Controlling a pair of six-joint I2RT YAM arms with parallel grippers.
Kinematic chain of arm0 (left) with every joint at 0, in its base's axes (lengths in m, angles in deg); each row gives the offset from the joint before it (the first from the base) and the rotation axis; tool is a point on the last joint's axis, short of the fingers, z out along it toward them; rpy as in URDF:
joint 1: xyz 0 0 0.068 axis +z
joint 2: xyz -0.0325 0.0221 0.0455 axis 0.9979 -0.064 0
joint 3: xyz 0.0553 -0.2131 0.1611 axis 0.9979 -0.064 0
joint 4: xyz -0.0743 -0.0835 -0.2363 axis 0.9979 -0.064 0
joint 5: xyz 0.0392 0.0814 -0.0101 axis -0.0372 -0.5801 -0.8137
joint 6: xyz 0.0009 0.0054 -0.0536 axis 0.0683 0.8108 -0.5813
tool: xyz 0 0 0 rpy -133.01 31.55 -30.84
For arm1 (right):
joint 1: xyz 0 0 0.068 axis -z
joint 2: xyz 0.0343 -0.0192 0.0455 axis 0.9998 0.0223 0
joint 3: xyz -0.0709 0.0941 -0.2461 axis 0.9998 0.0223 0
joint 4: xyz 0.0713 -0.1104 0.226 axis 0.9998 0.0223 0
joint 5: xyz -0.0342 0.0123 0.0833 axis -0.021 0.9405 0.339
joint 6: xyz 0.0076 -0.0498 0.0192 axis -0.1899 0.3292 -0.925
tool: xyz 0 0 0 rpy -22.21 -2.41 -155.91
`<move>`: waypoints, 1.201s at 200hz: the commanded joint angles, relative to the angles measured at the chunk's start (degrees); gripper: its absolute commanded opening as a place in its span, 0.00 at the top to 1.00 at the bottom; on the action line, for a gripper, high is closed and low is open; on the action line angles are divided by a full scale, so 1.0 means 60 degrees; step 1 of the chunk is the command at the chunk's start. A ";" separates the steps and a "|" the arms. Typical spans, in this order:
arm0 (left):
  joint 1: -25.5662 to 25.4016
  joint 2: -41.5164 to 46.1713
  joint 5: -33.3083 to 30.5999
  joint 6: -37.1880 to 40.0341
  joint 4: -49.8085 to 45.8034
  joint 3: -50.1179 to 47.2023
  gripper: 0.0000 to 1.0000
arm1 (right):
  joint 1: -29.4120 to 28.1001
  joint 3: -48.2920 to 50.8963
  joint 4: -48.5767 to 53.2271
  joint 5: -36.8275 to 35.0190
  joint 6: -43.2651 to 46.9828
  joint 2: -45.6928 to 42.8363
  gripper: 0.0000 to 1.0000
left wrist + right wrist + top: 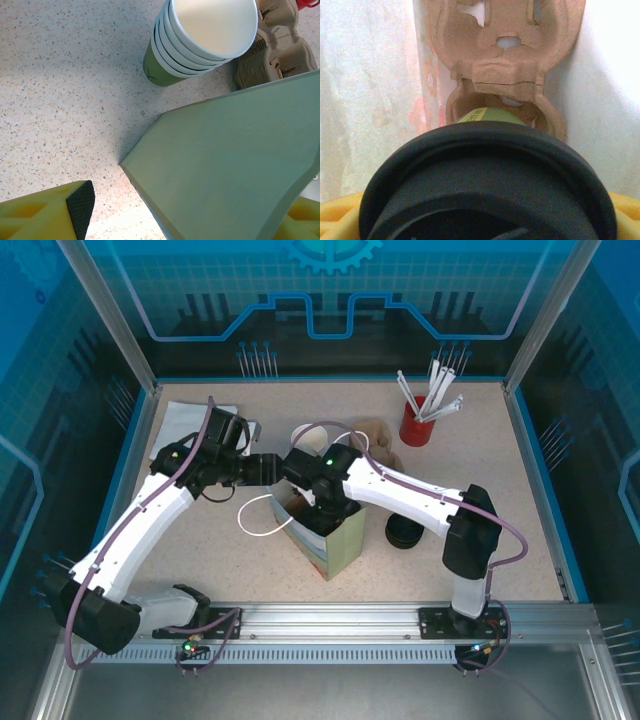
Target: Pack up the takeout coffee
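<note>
The right gripper point(322, 508) reaches down into the open top of the green paper bag point(340, 545) at the middle of the table point(480, 480). In the right wrist view its yellow fingers point(340, 217) press both sides of the black lid point(485, 170), holding the takeout coffee cup point(487, 115). The cup's green side shows just above the lid, at a pocket of the brown pulp carrier point(505, 75) inside the bag.

The left gripper point(272, 468) sits just left of the bag, jaws wide and holding nothing. In the left wrist view the bag's wall point(235, 165) runs between them. A stack of green paper cups point(200, 40) stands at top centre, a second pulp carrier point(280, 45) beside it.

A red cup of straws point(418, 425) stands at upper right.
</note>
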State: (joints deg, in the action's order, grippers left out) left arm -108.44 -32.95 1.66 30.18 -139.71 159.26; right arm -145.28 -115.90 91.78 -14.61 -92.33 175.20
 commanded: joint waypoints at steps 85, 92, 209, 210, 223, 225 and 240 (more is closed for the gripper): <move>0.0087 -0.0148 -0.0153 0.0214 -0.0267 0.0301 0.24 | 0.0167 0.0635 -0.0444 0.0031 0.0255 0.0293 0.17; 0.0082 -0.0149 -0.0157 0.0208 -0.0274 0.0308 0.24 | 0.0168 0.0677 -0.0472 0.0024 0.0271 0.0315 0.17; 0.0081 -0.0197 -0.0153 0.0241 -0.0325 0.0400 0.24 | 0.0184 0.1058 -0.0607 -0.0065 0.0335 0.0512 0.17; 0.0081 -0.0194 -0.0153 0.0236 -0.0325 0.0407 0.24 | 0.0183 0.1055 -0.0606 -0.0064 0.0327 0.0505 0.17; 0.0084 -0.0205 -0.0153 0.0223 -0.0337 0.0411 0.24 | 0.0183 0.1046 -0.0615 -0.0071 0.0337 0.0487 0.17; 0.0082 -0.0203 -0.0153 0.0228 -0.0339 0.0406 0.24 | 0.0183 0.1040 -0.0600 -0.0069 0.0335 0.0488 0.17; 0.0081 -0.0207 -0.0153 0.0230 -0.0342 0.0419 0.24 | 0.0190 0.1010 -0.0591 -0.0092 0.0341 0.0485 0.17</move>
State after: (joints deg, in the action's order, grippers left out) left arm -108.44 -33.65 1.61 30.20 -140.82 160.05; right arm -144.91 -111.70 87.43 -13.59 -90.89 176.03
